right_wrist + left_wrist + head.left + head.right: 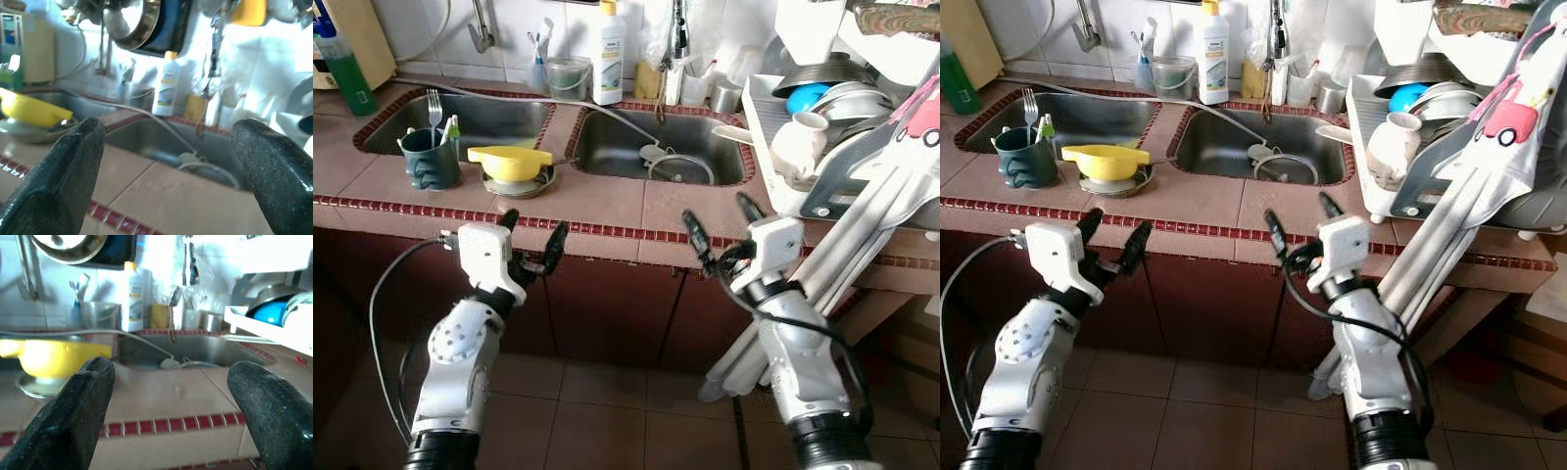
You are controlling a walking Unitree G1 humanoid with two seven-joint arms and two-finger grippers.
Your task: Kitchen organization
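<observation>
I have both arms raised in front of the tiled table (607, 201), higher than its red-trimmed front edge. The left gripper (530, 238) has its jaws spread wide with nothing between them, and the right gripper (720, 221) is the same, spread and empty.

Beyond the left gripper, on the strip of table before the left sink (499, 117), a yellow dish (509, 162) sits on a round metal plate (521, 183). Just to its left stands a dark green mug (429, 159) with a fork (434, 106) upright in it. The jaws are near these but apart from them, higher than the table top.

Ahead of the right gripper lies the right sink (656, 147), with a hose (558, 102) running into it. A white bottle (608, 51) stands against the back wall between the two sinks. To the right, a white dish rack (769, 122) holds bowls and a white cup (796, 142).
</observation>
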